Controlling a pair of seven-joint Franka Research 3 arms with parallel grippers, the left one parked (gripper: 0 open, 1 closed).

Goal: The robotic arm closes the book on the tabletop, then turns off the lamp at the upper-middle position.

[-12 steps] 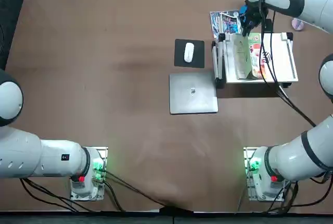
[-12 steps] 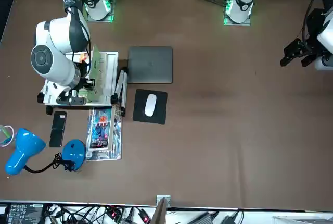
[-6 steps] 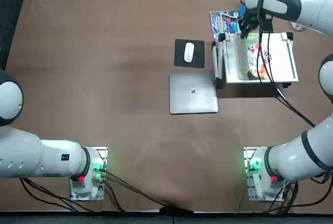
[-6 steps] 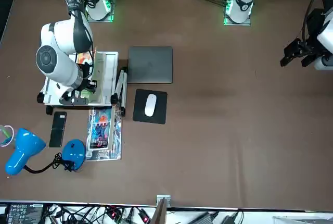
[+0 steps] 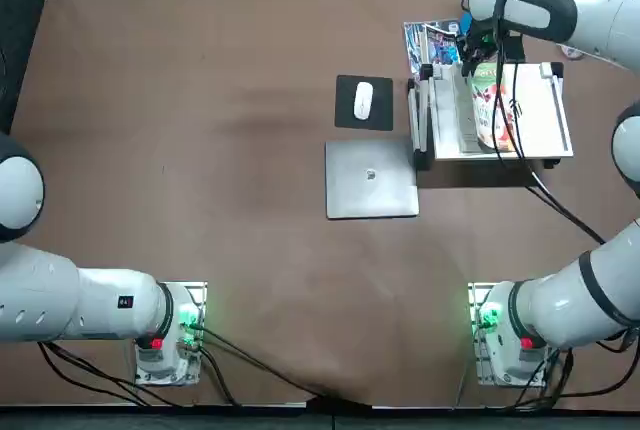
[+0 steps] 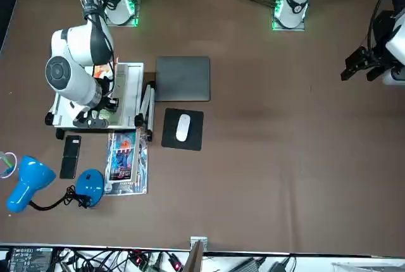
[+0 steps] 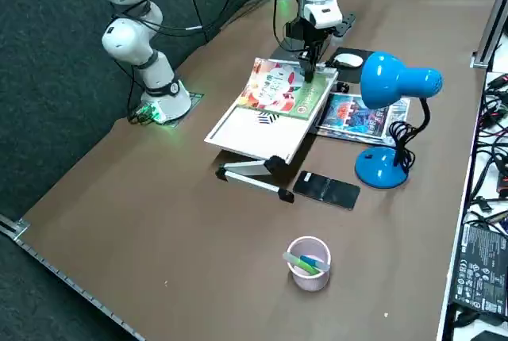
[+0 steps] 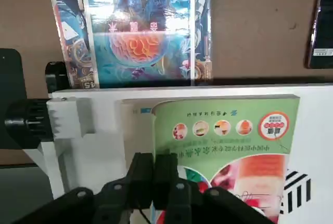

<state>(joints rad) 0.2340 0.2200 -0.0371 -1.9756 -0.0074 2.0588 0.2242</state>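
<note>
the right gripper (image 8: 153, 179) is at the opening edge of the book's cover, fingers pressed together on it. the green cover lies face up on the white stand (image 7: 255, 133), partly hidden under the arm from overhead. the lamp (image 7: 389, 99) stands beside it.

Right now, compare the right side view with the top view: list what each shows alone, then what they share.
Only the right side view shows the blue desk lamp entire, the black phone and the clear pink-tinted cup.

Only the top view shows the grey laptop entire and both arm bases.

Both show the green-covered paperback book on the white stand, the blue-toned glossy magazine, and the right gripper with jaws shut at the book's edge.
</note>
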